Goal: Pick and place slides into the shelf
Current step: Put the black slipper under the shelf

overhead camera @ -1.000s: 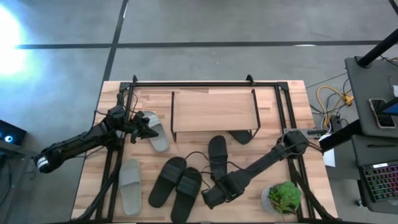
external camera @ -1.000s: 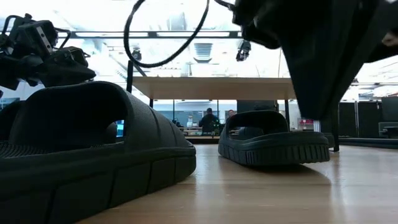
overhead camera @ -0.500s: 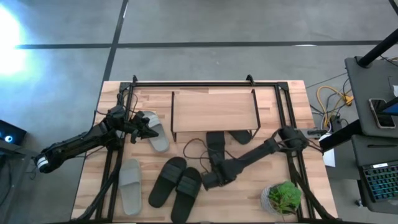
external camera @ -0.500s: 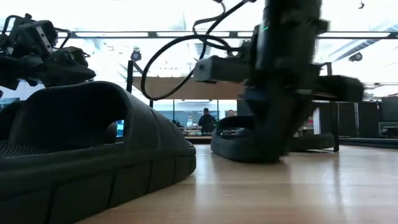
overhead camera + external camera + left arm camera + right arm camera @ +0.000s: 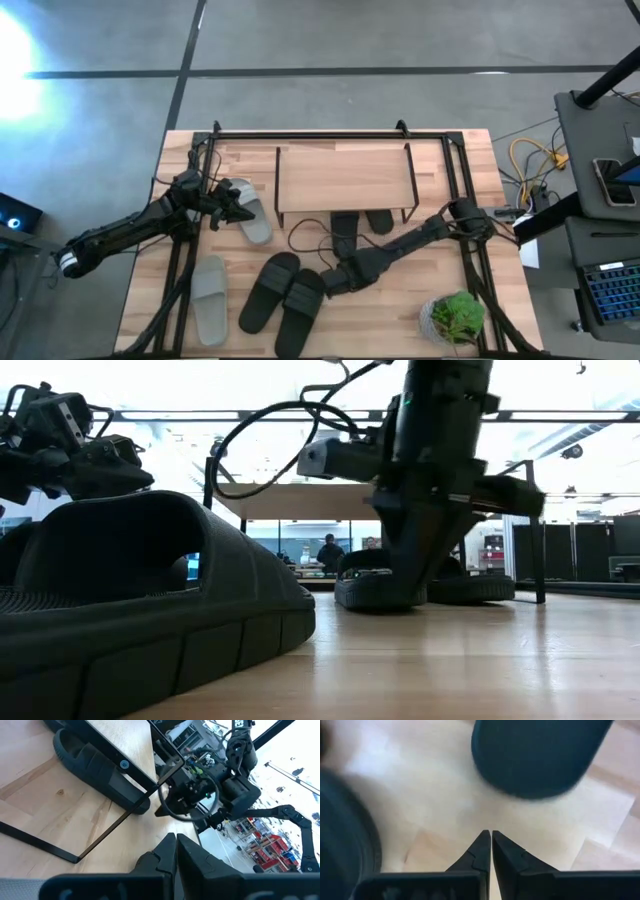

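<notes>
Shelf point(image 5: 345, 177) at the table's far middle. Black slide point(image 5: 346, 230) half under its front edge, another point(image 5: 379, 219) beside it. Right gripper point(image 5: 338, 280) just before that slide, fingers pressed together, empty-handed. Left gripper point(image 5: 240, 212) left of the shelf, closed, over a grey slide point(image 5: 252, 212), gripping nothing.

Bright overhead light, soft focus

Glare whitens the floor point(image 5: 15, 60) at nine o'clock; the near sandal point(image 5: 540, 757) is blurred.

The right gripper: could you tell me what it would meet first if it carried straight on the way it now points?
Probably the heel of the black slide ahead of the shut right gripper; depth is unclear.
</notes>
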`<state>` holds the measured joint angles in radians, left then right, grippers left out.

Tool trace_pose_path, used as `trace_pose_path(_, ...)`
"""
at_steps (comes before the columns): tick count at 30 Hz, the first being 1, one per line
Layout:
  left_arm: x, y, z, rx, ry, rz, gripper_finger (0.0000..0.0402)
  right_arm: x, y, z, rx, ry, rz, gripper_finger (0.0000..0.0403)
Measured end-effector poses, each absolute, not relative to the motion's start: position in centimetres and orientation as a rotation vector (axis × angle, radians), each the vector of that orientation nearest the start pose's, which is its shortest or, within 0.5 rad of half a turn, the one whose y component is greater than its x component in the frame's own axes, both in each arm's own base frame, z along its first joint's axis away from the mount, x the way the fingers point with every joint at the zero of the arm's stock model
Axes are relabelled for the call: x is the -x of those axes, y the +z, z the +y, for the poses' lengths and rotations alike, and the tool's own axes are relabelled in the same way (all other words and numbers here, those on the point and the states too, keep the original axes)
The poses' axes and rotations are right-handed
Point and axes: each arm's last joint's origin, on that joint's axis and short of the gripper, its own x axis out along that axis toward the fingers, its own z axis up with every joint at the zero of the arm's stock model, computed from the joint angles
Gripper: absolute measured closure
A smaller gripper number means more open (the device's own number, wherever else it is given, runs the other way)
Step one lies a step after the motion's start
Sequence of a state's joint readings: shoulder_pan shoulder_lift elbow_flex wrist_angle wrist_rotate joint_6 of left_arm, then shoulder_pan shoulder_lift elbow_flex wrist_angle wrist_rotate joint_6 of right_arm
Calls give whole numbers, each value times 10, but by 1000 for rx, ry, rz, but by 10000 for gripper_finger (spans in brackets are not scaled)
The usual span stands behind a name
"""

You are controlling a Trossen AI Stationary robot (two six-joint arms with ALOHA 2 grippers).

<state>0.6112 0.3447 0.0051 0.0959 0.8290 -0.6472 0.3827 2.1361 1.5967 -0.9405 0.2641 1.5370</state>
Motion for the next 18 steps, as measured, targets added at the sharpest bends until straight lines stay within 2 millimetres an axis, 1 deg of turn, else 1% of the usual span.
trace_pose_path(2,-100,147,44,804,-151,249,402,-384,156,145,-797,-942,1083,394)
trace_pose_path(5,-100,147,44,804,-151,249,402,-388,150,134,-781,-987,1049,394)
trace_pose_path(10,-100,147,44,804,-151,249,402,-391,137,116,-743,-1039,1056,394)
trace_pose_path(15,-100,147,44,804,-151,250,402,-390,135,111,-734,-1052,1047,394)
trace_pose_path(18,-100,147,44,804,-151,249,402,-390,135,109,-683,-1055,1024,394)
